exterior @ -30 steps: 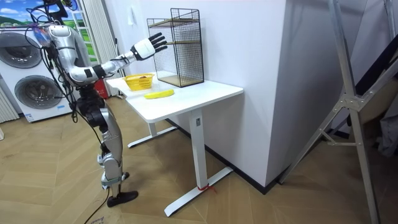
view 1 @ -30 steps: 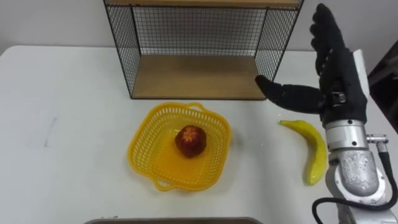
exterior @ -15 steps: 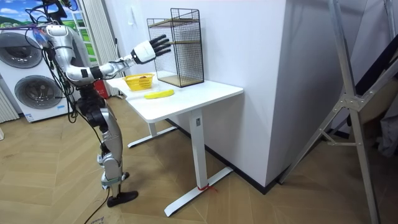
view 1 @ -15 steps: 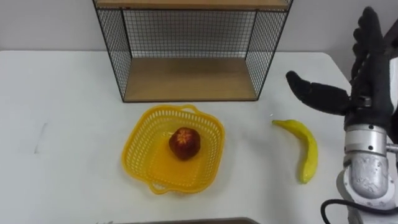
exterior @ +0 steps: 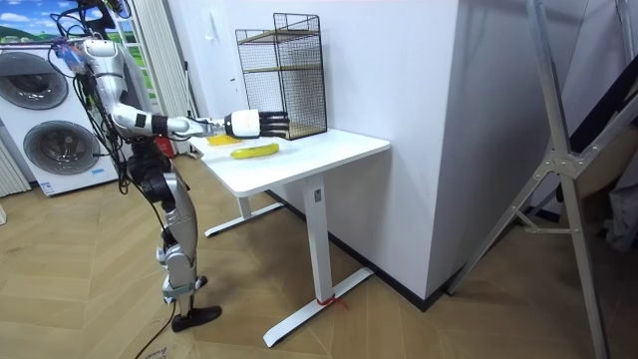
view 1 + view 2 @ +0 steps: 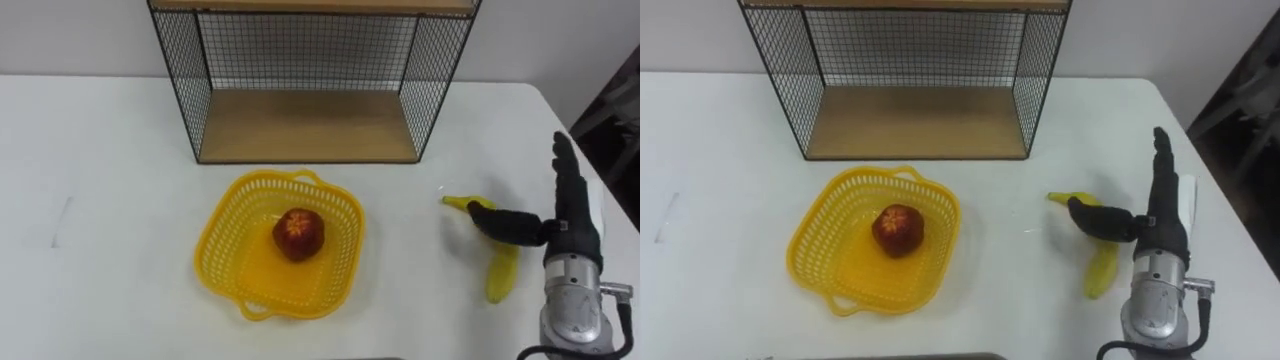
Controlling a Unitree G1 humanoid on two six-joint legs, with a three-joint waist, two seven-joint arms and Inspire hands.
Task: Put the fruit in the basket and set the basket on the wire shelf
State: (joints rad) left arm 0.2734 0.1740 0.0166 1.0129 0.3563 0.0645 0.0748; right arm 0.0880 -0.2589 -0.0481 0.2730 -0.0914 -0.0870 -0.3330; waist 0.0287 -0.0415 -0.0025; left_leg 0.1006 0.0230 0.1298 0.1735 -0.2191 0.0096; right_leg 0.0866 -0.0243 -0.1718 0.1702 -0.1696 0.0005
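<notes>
The right hand (image 6: 572, 228) lies nearest. It is now held low over the table (image 6: 100, 160), whereas one second ago it was raised level with the front of the wire shelf (image 6: 305, 125). A descent toward the remaining fruit is thereby indicated. The fingers (image 6: 562, 175) are kept straight and close together, directed away from the robot, and the thumb (image 6: 508, 224) is spread out to their left. Nothing is grasped.

The banana (image 6: 498, 278) lies flat on the table just to the left of the fingers, with the thumb laid across its upper half. Contact between thumb and peel cannot be confirmed. The banana itself is not seen to have been displaced.

Further to the left of the fingers, well apart from them, the yellow basket (image 6: 222, 222) is located. The apple (image 6: 299, 233) is already seated at its centre. Beyond the fingertips and to their left, the wire shelf stands at the back of the table, with nothing on its wooden floor.

In the room view, the robot is shown standing at the table's long front side with the right arm stretched level over the tabletop.

Assessment: one fruit is loaded. The banana pick-up is judged to be the step in hand, with a pre-grasp position reached and closure not yet made. The fingers are to be curled round the banana before it is carried left to the basket. Transfer of the basket to the shelf remains outstanding.
</notes>
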